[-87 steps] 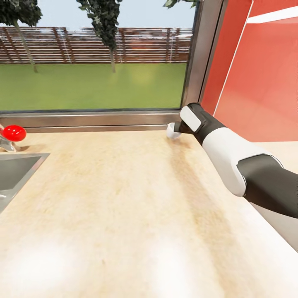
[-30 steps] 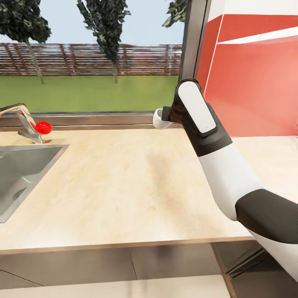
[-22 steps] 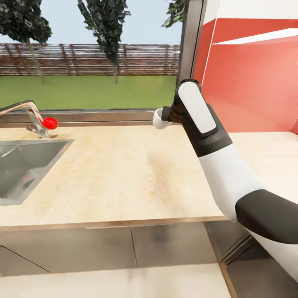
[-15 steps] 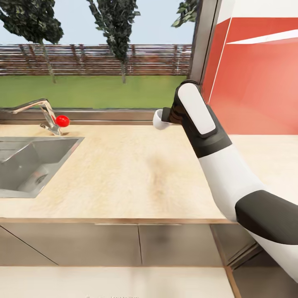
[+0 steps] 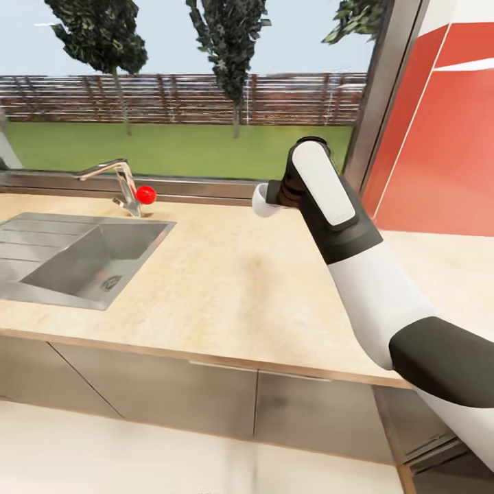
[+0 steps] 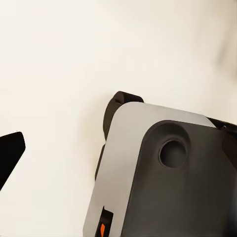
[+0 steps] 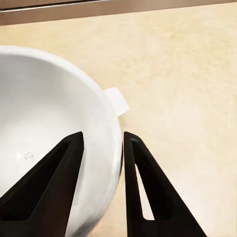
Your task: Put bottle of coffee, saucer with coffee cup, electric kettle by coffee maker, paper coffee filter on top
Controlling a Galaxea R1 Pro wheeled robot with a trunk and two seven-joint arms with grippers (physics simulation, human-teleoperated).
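Left to right along your countertop (image 5: 226, 288): the steel sink (image 5: 48, 237) is set into the left end, its basin holding nothing but the drain. The tap (image 5: 113, 180) with its red knob (image 5: 145, 195) stands at the sink's rear right corner, by the window sill. Right of centre, your right gripper (image 7: 101, 168) holds the cup (image 5: 264, 201) above the rear part of the countertop, near the window frame. In the right wrist view the two fingers (image 7: 143, 187) are clamped on the cup's wall, one inside, one outside; the bowl is white and empty, its small handle (image 7: 117, 100) beside the rim. Your left gripper is wide open: a dark fingertip (image 6: 9, 155) shows at each side edge of the left wrist view.
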